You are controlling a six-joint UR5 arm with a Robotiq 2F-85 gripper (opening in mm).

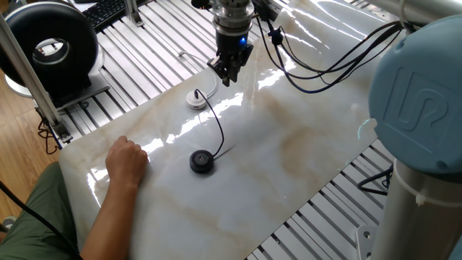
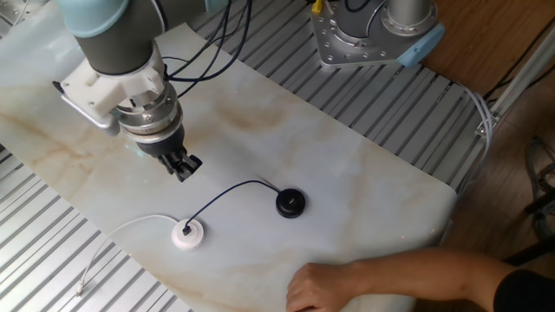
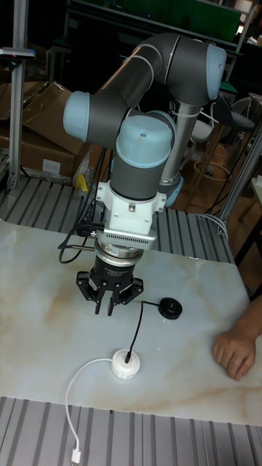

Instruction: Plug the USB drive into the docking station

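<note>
The docking station is a small white disc lying flat on the marble table. The USB drive's black plug stands upright in the top of the disc. Its thin black cable curves away to a black round puck. My gripper hangs above the table, beyond the disc and apart from it. Its fingers point down with a narrow gap and hold nothing.
A person's hand rests on the table near the front edge, close to the puck. The disc's white cord trails onto the slatted metal frame. A black ring-shaped device stands off the table.
</note>
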